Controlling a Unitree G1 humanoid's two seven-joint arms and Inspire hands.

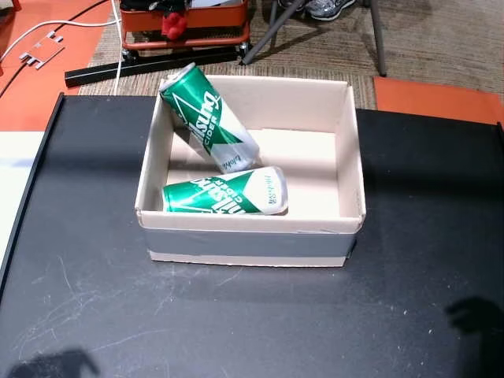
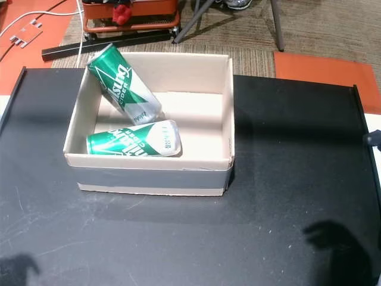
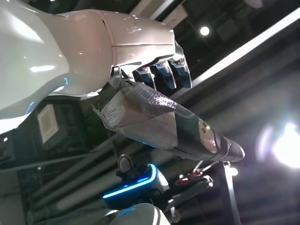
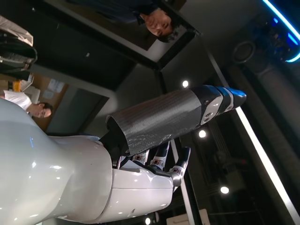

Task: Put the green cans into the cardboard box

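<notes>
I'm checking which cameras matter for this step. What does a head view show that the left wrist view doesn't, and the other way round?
Only a head view shows the work area: the cardboard box on the black table, with one green can lying flat inside and a second green can leaning tilted against the box's back left corner. No hand appears there.

Only the left wrist view shows the left hand, open and empty, against ceiling lights.

They share nothing visible; neither shows a hand near the cans.

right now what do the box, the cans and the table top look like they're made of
Cardboard box: matte tan card, grey tape band along its front. Green cans: likely thin metal, glossy printed skin catching light. Table top: hard matte black sheet with pale scratches; exact material unclear.
</notes>
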